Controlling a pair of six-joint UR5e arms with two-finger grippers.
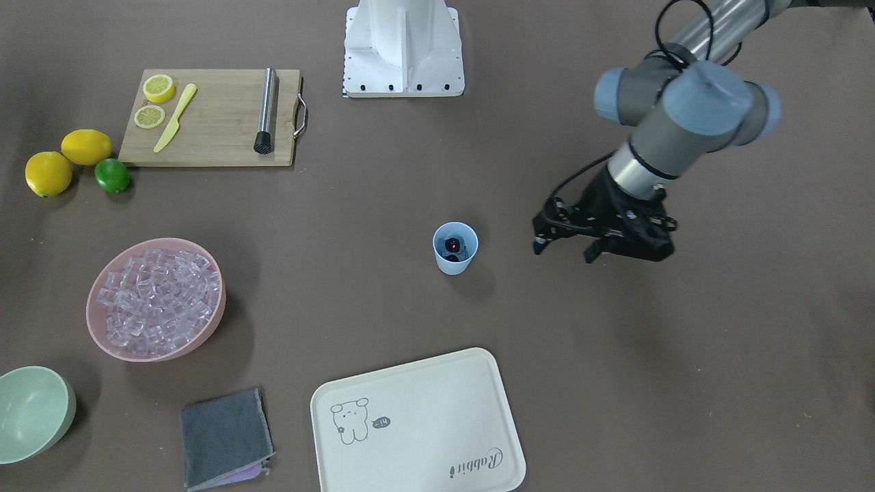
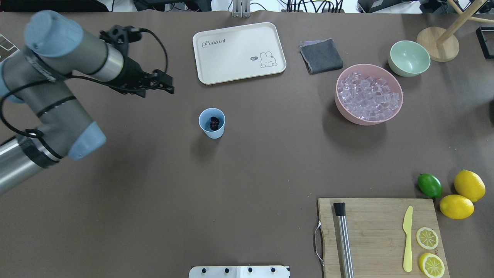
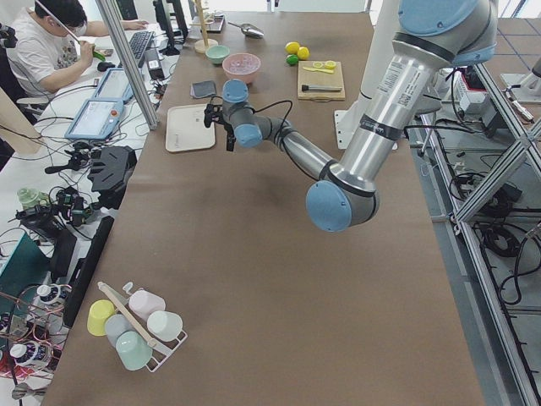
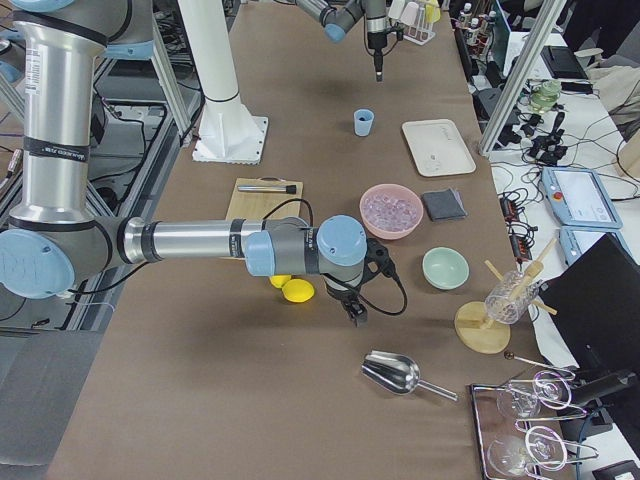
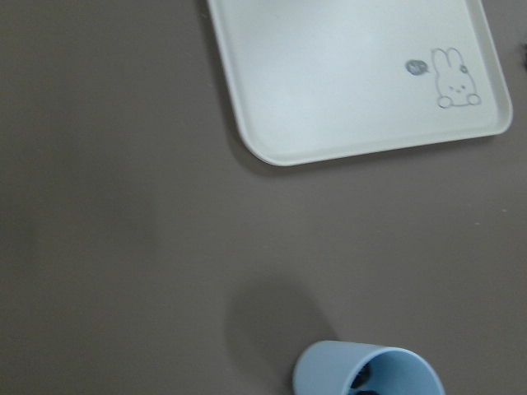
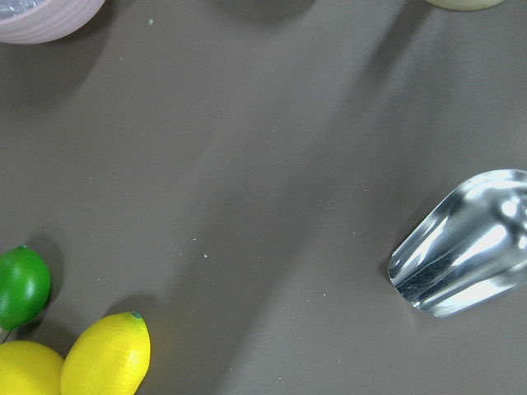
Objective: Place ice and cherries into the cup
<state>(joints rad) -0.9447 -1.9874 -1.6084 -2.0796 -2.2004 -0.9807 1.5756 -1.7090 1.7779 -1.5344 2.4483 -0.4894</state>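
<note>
We see the cup (image 2: 212, 133) in the middle of the counter (image 2: 247, 173), with the cherries (image 2: 214, 123) in it. Beyond it lies the tray (image 2: 239, 52). To the robot's right of the tray comes the cloth (image 2: 321, 56), then the bowl (image 2: 349, 114) holding the ice (image 2: 368, 96). The board (image 2: 374, 227) lies nearest the robot's right.

tray (image 2: 231, 58) | grey cloth (image 2: 321, 56) beside it | green bowl (image 2: 409, 58) | board (image 2: 374, 227): knife (image 2: 407, 239), lemon slices (image 2: 427, 238), rod (image 2: 343, 243) (muddler, perhaps)

left end effector (image 1: 563, 253) fingers spread, hovering

Cup (image 5: 387, 370) (left wrist view) half beyond the lower edge
</note>
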